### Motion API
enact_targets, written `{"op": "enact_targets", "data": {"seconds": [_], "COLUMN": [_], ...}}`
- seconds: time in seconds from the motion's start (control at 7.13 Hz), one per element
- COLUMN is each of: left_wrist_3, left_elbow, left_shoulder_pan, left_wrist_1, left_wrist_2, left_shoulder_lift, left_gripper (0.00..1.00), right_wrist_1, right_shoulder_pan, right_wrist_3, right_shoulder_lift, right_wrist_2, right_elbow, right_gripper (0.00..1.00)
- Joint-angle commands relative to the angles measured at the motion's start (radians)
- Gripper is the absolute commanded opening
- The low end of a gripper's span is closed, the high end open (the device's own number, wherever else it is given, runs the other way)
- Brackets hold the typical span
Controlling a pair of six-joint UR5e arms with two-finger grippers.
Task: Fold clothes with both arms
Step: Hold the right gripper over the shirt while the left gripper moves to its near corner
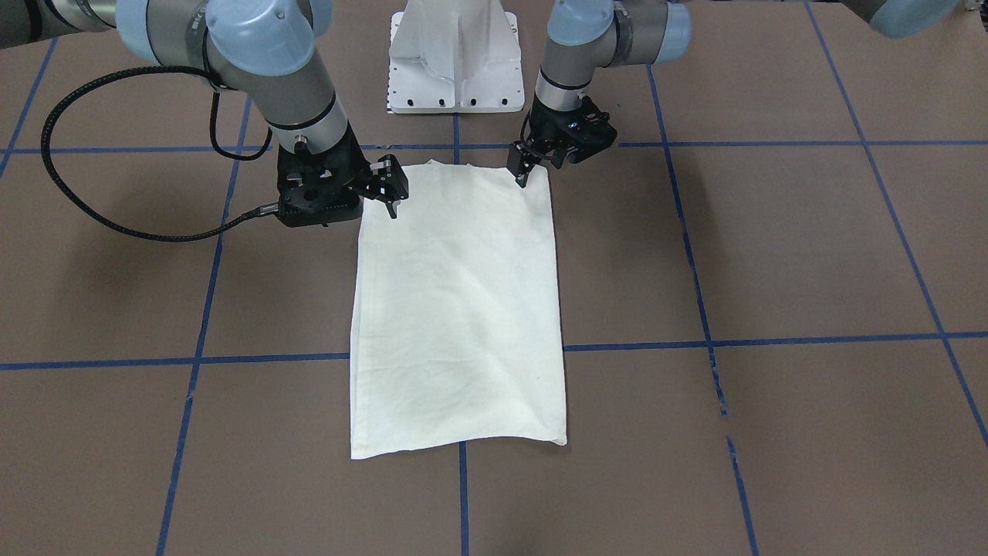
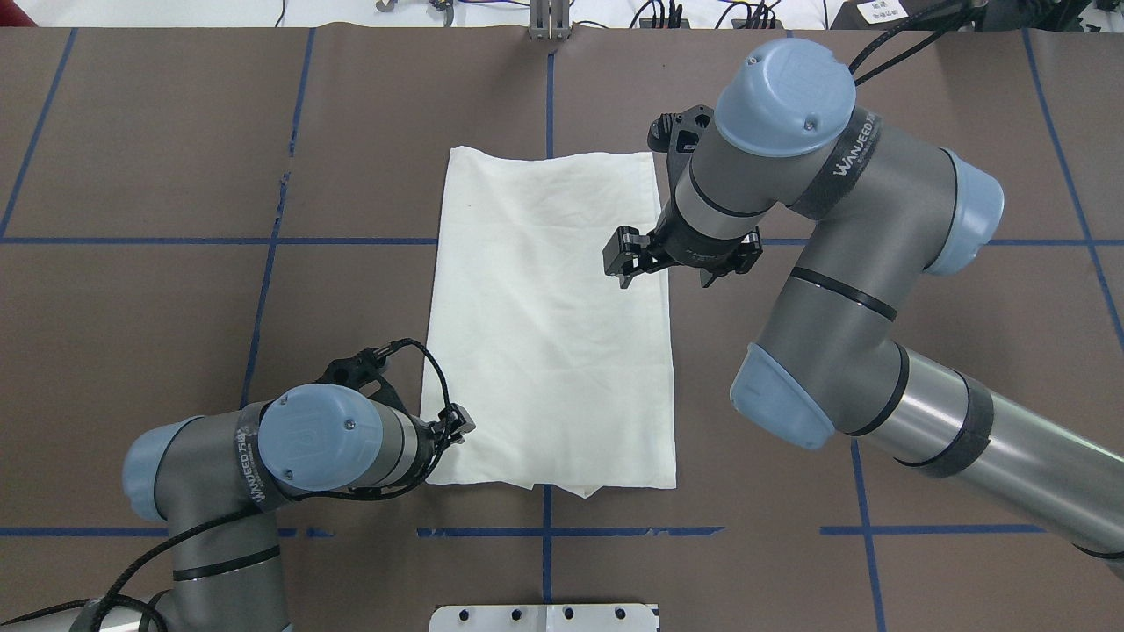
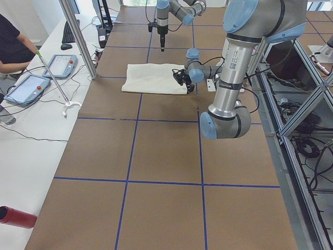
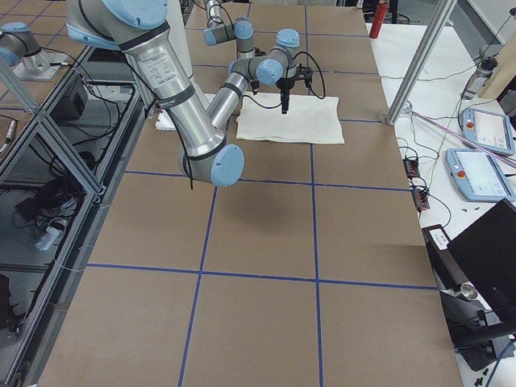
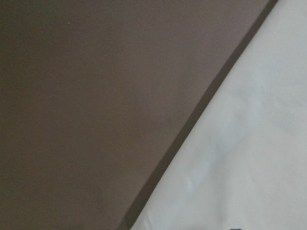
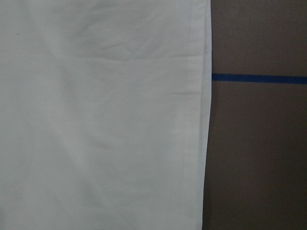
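Note:
The cream-white shirt [image 1: 455, 309] lies flat on the table, folded into a long rectangle with its plain side up. Its print is hidden. It also shows in the overhead view [image 2: 544, 325] and in both wrist views [image 5: 249, 143] [image 6: 96, 120]. My left gripper [image 1: 522, 181] [image 2: 461, 427] is low at the shirt's near corner on my left. Its fingers are open, with the tip at the cloth edge. My right gripper [image 1: 394, 210] [image 2: 623, 263] hangs well above the shirt's right edge. It is wide open and holds nothing.
The white pedestal base [image 1: 455, 62] stands at the table's near edge. Blue tape lines [image 1: 772, 340] grid the brown table. A side bench with tablets [image 3: 31, 86], a person's arm, and metal posts [image 3: 78, 39] line the far side. A red cylinder [image 3: 15, 216] lies there.

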Motion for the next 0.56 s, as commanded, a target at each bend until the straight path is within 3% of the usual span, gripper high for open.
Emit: {"op": "enact_targets", "data": {"seconds": [0.0,0.28,0.42], "left_wrist_3": [0.001,0.0,0.0], "left_elbow": [0.018,0.029,0.028], "left_shoulder_pan": [0.015,0.016,0.015], "left_wrist_1": [0.002,0.002,0.002], "left_wrist_2": [0.009,0.009,0.009], "left_shoulder_lift": [-0.001,-0.001,-0.003], "left_gripper": [0.85,0.82,0.73], "right_wrist_1": [0.0,-0.002,0.0], "right_shoulder_pan": [0.001,0.001,0.001], "right_wrist_3": [-0.004,-0.004,-0.003], "right_shoulder_lift": [-0.002,-0.002,-0.002], "right_wrist_2": [-0.001,-0.001,-0.001], "right_elbow": [0.0,-0.001,-0.001], "right_gripper": [1.0,1.0,1.0]}}
